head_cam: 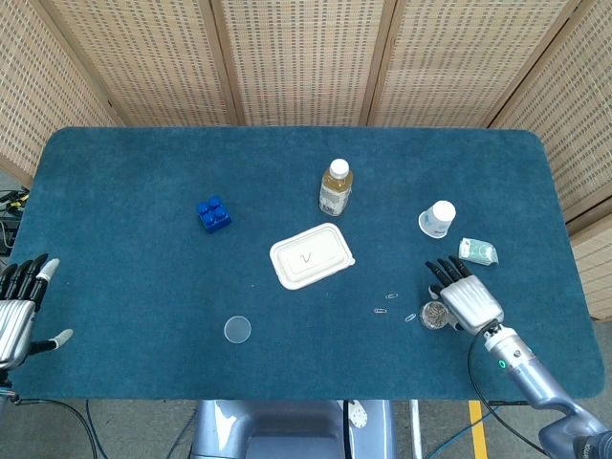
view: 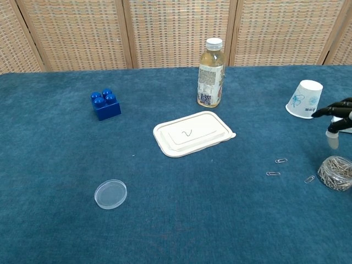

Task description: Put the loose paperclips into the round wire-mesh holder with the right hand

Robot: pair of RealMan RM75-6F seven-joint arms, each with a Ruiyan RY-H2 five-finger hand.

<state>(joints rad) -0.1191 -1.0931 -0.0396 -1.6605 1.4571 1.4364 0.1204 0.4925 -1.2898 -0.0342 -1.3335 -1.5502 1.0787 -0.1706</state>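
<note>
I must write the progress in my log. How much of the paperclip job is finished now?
Done: the round wire-mesh holder already contains many clips. In hand: nothing; the right hand hovers open above the holder. Left: three loose paperclips lie on the table just left of the holder.

Probably a lab: blue-felt table [head_cam: 143, 287] ringed by woven screens [head_cam: 296, 57]

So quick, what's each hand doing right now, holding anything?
Left hand: open, fingers apart, holding nothing.
Right hand: open, holding nothing, above the round wire-mesh holder.
</note>
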